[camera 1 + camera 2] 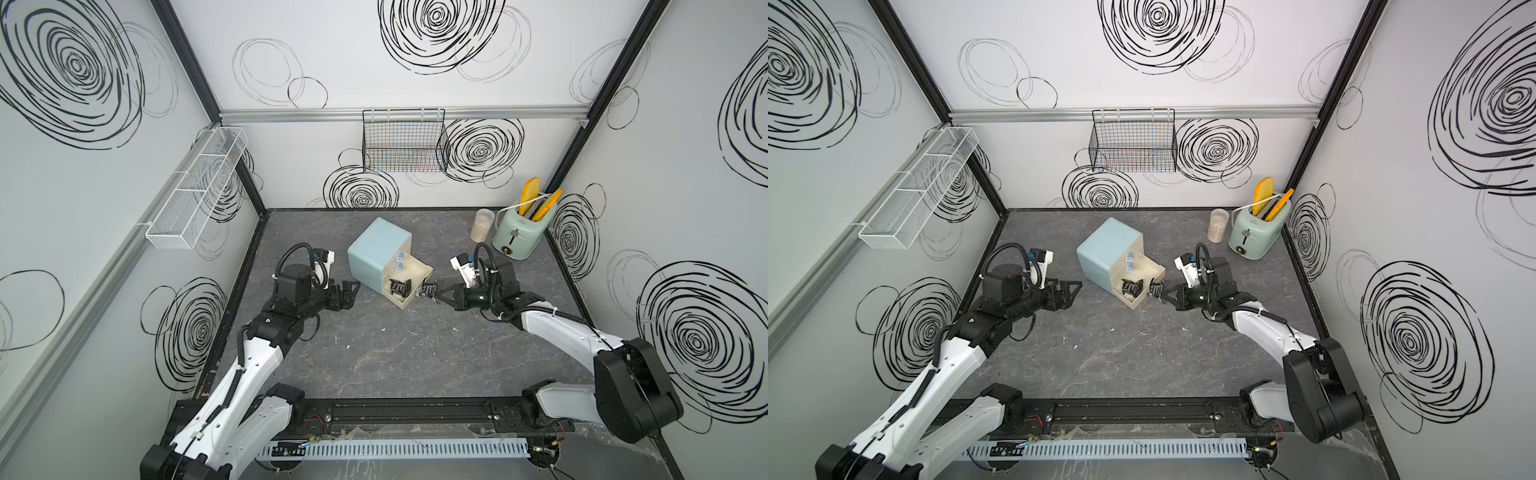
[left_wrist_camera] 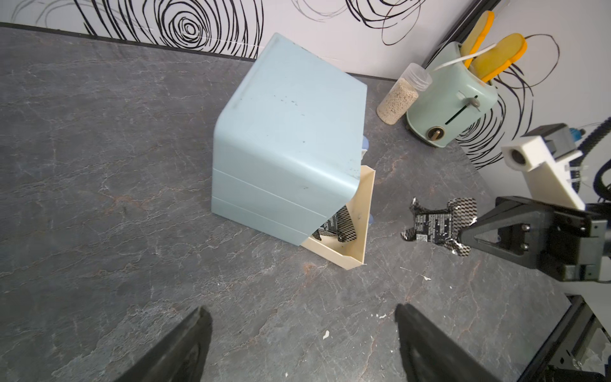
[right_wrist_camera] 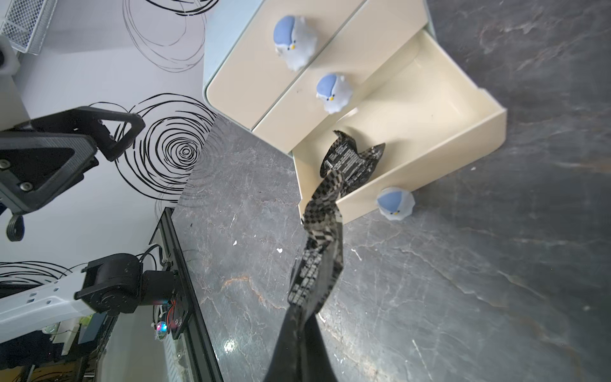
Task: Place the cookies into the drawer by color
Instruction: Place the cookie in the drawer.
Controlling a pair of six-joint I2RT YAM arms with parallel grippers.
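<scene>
**Black packet at the rim of the bottom drawer**

The right gripper (image 1: 439, 296) is clamped fully shut on one end of a black packet (image 3: 322, 251). The rest of the crinkled foil sticks out ahead of the fingertips and twists freely. In both top views the packet hangs just outside the front wall of the open bottom drawer (image 3: 429, 115), above the tabletop and not yet over the drawer floor. A second black packet (image 3: 352, 162) already lies inside that drawer, near its front wall. The two drawers above it in the pale-blue cabinet (image 1: 376, 245) are closed. The left gripper (image 1: 354, 294) hovers on the cabinet's other side with its jaws spread wide and nothing in them. No other packets show on the tabletop.

The step in hand looks like the drop-off, with black going in with black. The next move calls for a short carry forward, high enough for the dangling end to clear the front wall. The jaws should part only once most of the packet is over the bare floor. The foil is light and springy, so it could catch on the rim or slide back out if released too soon.
</scene>
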